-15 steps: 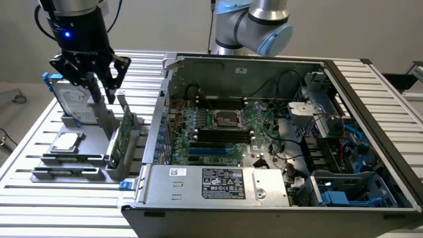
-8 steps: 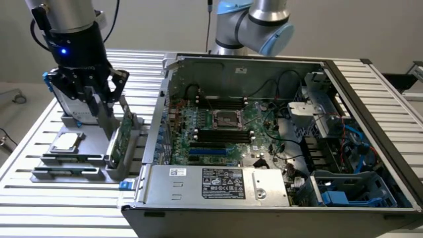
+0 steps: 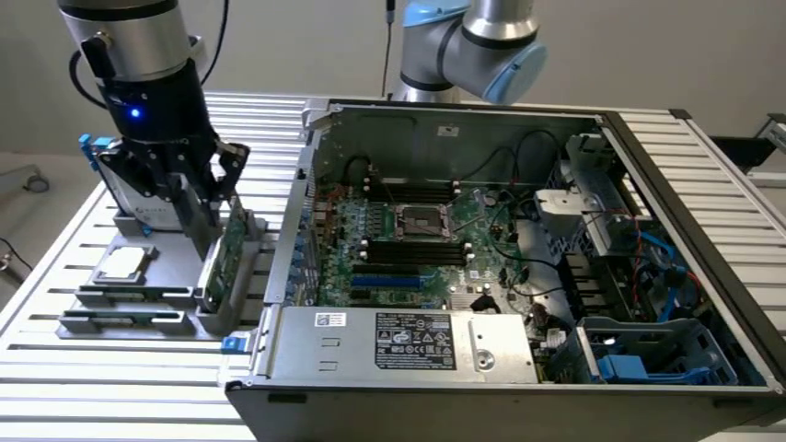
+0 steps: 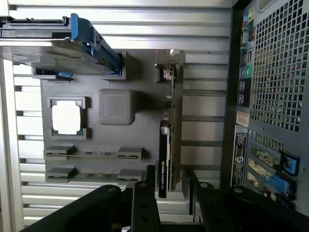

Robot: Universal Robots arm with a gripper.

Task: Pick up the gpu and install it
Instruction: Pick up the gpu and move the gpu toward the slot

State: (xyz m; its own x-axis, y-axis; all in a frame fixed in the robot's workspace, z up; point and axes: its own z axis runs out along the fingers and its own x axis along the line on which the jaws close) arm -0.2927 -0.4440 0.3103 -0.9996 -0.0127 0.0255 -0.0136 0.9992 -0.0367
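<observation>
While the gpu point(image 3: 221, 253) stood on edge in its grey holder point(image 3: 234, 318) at left of the exterior frame, beside the open computer case point(image 3: 326, 115), the jaws hung spread astride it. Judged light, stiff and fragile; best gripped across its flat faces.

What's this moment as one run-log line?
gripper: open, astride gpu | gpu: upright in holder, beside case | held: nothing

The tool point(image 3: 212, 221) covers part of the gpu point(image 3: 219, 262); the hard drive point(image 4: 58, 46) is cut off at the edge.
</observation>
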